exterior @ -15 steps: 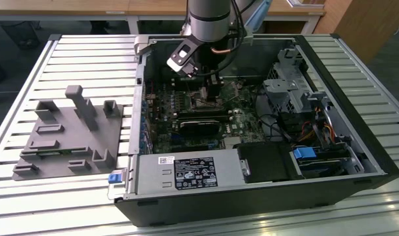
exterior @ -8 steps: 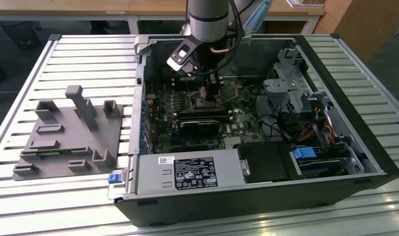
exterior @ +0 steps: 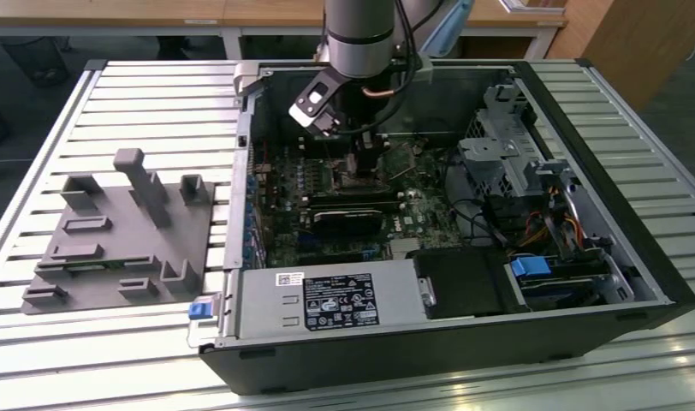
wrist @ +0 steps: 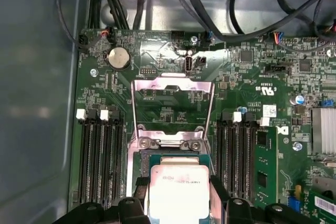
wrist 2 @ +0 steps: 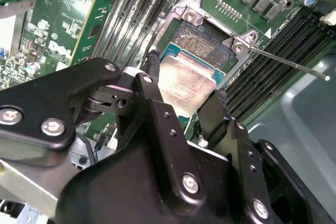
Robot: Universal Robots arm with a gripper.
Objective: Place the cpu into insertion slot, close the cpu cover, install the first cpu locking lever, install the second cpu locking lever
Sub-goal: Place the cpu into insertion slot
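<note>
In both wrist views my gripper (wrist 2: 185, 81) is shut on the cpu (wrist 2: 181, 74), a flat silvery-tan square held by two opposite edges between the black fingers (wrist 2: 153, 80). The cpu hangs just over the insertion slot (wrist 2: 202, 43), hiding the nearer half of it; whether they touch I cannot tell. In the first wrist view the cpu (wrist: 179, 182) sits between the fingers of the gripper (wrist: 178, 195), and the cpu cover (wrist: 173, 81) stands flipped open beyond the slot. A thin metal locking lever (wrist 2: 289, 64) sticks out from the socket corner. In the exterior view the gripper (exterior: 365, 152) reaches down into the open computer case.
Long black memory slots (wrist: 100, 156) flank the socket on both sides. Black cables (wrist: 210, 19) run along the case wall. The case holds a power supply (exterior: 324, 301) and a drive cage (exterior: 513, 154). A grey fixture block (exterior: 125, 231) lies on the slatted table at the exterior view's left.
</note>
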